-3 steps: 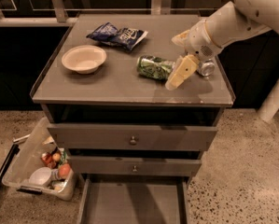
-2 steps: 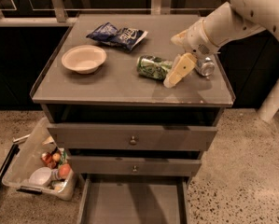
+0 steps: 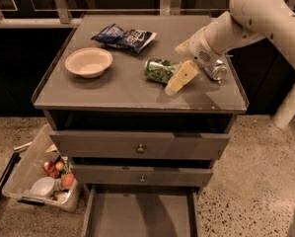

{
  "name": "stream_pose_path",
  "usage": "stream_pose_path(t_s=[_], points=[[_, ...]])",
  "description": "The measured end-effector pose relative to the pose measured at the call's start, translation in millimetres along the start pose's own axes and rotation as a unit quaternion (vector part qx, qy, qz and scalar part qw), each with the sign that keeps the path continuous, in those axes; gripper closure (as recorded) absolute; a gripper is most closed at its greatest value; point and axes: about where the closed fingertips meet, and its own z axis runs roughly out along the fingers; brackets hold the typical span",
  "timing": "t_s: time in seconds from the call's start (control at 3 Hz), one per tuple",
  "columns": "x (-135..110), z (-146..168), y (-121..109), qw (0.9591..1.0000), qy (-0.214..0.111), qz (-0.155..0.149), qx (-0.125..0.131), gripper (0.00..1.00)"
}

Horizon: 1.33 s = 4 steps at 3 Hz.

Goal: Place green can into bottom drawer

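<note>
The green can [image 3: 158, 69] lies on its side on the cabinet top [image 3: 117, 90], right of the middle. My gripper [image 3: 179, 63] is at the can's right end, just above the top. It is open, with one cream finger [image 3: 181, 77] in front of the can and the other behind it. I cannot tell whether the fingers touch the can. The bottom drawer [image 3: 139, 215] is pulled open at the foot of the cabinet, and its grey floor is bare.
A silver can [image 3: 216, 71] lies just right of my wrist. A cream bowl [image 3: 89, 61] and a blue chip bag [image 3: 124, 36] sit on the left and back. The two upper drawers [image 3: 140, 147] are shut. A plastic bin [image 3: 38, 179] of items stands on the floor at left.
The gripper has shifted slightly toward the green can. The can and the other things have not moved.
</note>
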Motion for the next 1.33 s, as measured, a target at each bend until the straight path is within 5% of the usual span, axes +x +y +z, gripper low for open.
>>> stream_pose_path(t_s=[0.33, 1.33], points=[[0.0, 0.0, 0.0, 1.0, 0.0, 0.0, 0.0, 0.0], [0.0, 0.2, 0.0, 1.0, 0.0, 0.0, 0.0, 0.66]])
